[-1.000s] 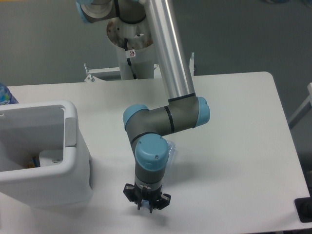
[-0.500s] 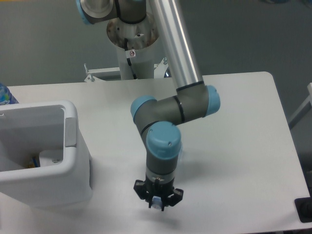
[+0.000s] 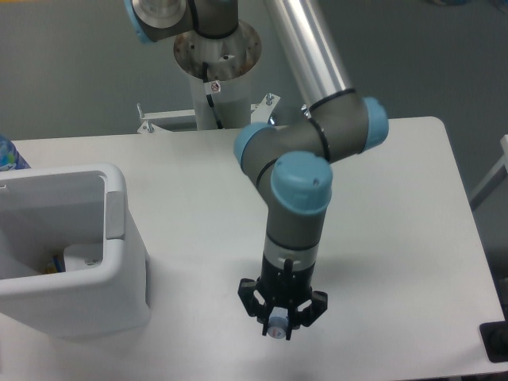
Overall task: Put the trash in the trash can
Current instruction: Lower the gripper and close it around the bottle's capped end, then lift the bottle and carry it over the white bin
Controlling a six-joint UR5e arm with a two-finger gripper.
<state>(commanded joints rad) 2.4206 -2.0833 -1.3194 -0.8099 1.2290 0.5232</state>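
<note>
My gripper (image 3: pixel 279 321) points down over the front middle of the table, right of the trash can (image 3: pixel 79 305). Its fingers are closed around a small bluish-white round piece (image 3: pixel 277 325) that looks like the capped end of the plastic bottle. The rest of the bottle is hidden by the wrist and fingers. The trash can is a large white bin at the left edge, and something small and coloured lies in its bottom (image 3: pixel 57 262). The white paper wrapper is not in view.
The arm's base column (image 3: pixel 216 71) stands behind the table's far edge. A blue object (image 3: pixel 6 152) peeks in at the far left. A black item (image 3: pixel 496 341) sits at the table's front right corner. The table's right edge (image 3: pixel 464 222) borders the grey floor.
The arm has swung right, away from the bin, and the wrist looks larger and higher. The gripper moved right with the small bluish piece still between its fingers.
</note>
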